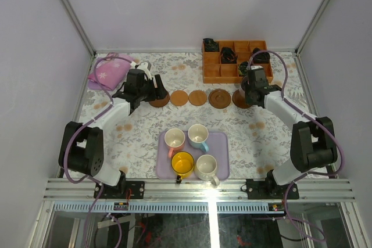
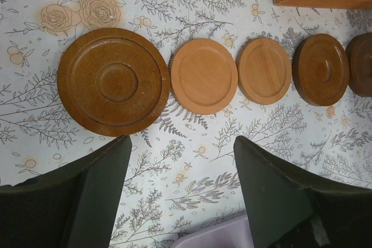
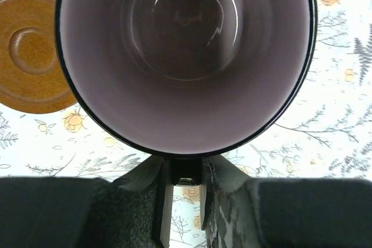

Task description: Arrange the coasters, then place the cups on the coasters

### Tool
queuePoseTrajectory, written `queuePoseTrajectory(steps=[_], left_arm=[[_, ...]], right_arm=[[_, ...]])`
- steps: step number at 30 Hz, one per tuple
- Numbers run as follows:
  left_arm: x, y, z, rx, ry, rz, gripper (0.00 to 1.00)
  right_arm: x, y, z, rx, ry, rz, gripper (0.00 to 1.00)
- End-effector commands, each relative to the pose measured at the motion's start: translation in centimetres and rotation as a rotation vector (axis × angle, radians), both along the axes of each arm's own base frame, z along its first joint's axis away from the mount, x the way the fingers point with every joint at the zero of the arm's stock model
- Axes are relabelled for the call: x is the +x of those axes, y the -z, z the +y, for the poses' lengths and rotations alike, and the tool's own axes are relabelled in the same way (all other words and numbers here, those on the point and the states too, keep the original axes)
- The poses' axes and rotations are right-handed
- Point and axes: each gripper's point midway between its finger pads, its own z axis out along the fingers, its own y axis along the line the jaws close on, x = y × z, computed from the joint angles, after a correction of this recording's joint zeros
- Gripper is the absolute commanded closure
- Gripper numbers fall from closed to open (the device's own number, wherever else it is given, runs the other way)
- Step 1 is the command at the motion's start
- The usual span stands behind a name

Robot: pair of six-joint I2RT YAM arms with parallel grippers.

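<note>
**Purple cup in the right gripper, four cups on the tray**

The five coasters [image 2: 204, 76] lie in a row running left to right across the far half of the table [image 1: 139, 135], just near of the orange-brown compartment box [image 1: 212, 75].

The left gripper [image 2: 181, 146] hovers at the left end of the row. Its jaws are spread wide with nothing between them, just near of the leftmost coaster [image 2: 113, 81].

The right gripper [image 3: 185, 169] sits at the right end, over the rightmost coaster [image 2: 361, 65]. Its jaws are nearly closed, pinching the wall of the pale purple cup [image 3: 186, 56]. I cannot tell whether this upright cup touches the coaster beneath.

The other cups stand on the lavender tray [image 1: 221, 143] at the near middle:
- far side: cream cup with pink handle [image 1: 174, 139] and cream cup with light blue handle [image 1: 198, 136]
- near side: yellow cup [image 1: 182, 164] and cream-white cup [image 1: 206, 166]
</note>
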Motion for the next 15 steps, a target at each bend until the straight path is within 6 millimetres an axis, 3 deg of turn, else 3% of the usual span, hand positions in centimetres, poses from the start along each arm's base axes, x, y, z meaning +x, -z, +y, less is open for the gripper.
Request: queuePoseTrajectory(steps=[1,15], left_arm=[[1.9,-2.2,-0.4,-0.025,-0.001,-0.069,0.29],[1.7,-1.7,-0.2,-0.007,0.0,-0.053,0.29]], right_arm=[[3.3,-2.3,1.7,0.062,-0.037,-0.134,1.0],[3.4,0.0,1.9,0.078,0.006,-0.043,1.0]])
